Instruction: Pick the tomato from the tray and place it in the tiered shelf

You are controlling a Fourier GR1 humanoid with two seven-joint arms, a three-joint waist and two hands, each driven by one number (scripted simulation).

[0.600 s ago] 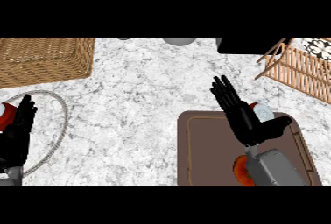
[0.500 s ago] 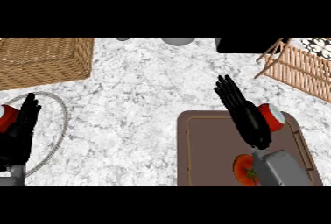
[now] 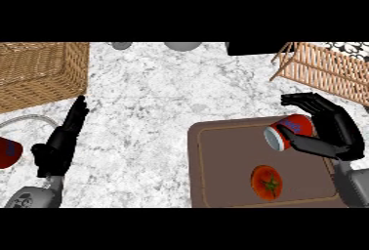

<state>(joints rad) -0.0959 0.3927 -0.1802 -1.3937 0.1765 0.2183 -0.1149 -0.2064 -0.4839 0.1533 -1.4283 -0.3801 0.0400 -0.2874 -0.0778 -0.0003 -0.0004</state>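
Tomato (image 3: 267, 182) sits untouched on tray (image 3: 216, 171), near its front edge. Right hand (image 3: 333, 131) at tray's far right corner, fingers curling around red can (image 3: 289, 132), not gripping. Left hand (image 3: 61, 142) open, resting well left of tray. Risk: grabs can instead of tomato.

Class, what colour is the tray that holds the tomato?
Brown, best seen in the head view: tray, tomato.
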